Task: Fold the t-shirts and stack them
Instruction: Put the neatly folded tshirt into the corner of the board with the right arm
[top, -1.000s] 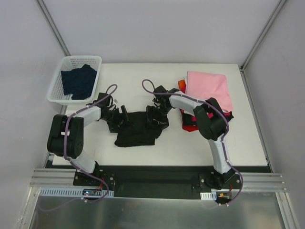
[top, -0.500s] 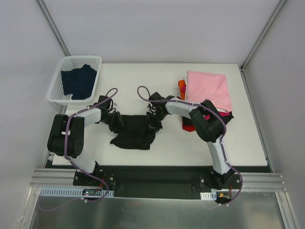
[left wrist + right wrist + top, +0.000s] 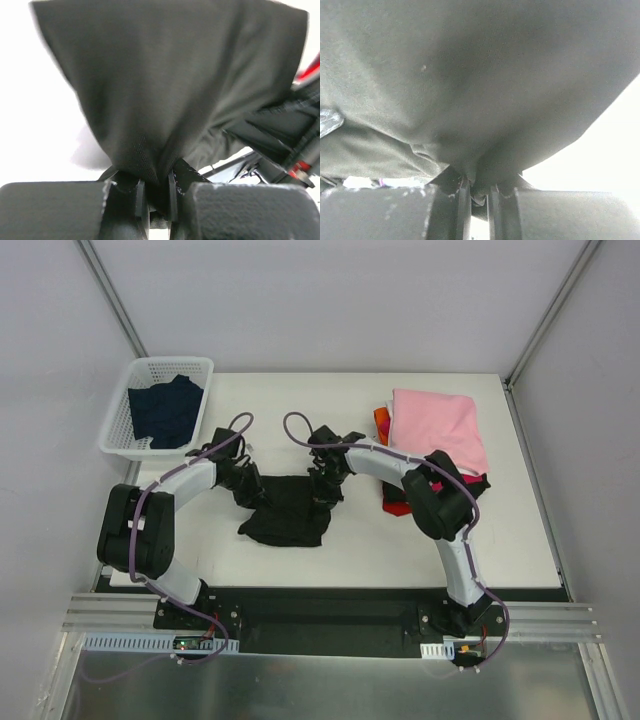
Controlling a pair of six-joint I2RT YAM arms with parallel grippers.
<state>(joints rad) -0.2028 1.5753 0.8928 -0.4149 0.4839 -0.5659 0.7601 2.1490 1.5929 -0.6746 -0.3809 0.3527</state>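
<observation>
A white table (image 3: 500,540) was seen beneath both arms; at its far right, a pile of folded t-shirts was topped by a pink t-shirt (image 3: 437,425); at the far left, a dark navy t-shirt (image 3: 165,412) was held in a white basket (image 3: 170,362); in the middle, a crumpled black t-shirt (image 3: 288,515) was pinched midway along its left side by the left gripper (image 3: 156,192) and midway along its right side by the right gripper (image 3: 479,192).

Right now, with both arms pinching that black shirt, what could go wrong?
The left jaws and right jaws each hold only a small bunch of the black t-shirt, so it may slip on lifting. The right arm's elbow sits over the edge of the folded pile under the pink t-shirt; swinging could disturb it.
</observation>
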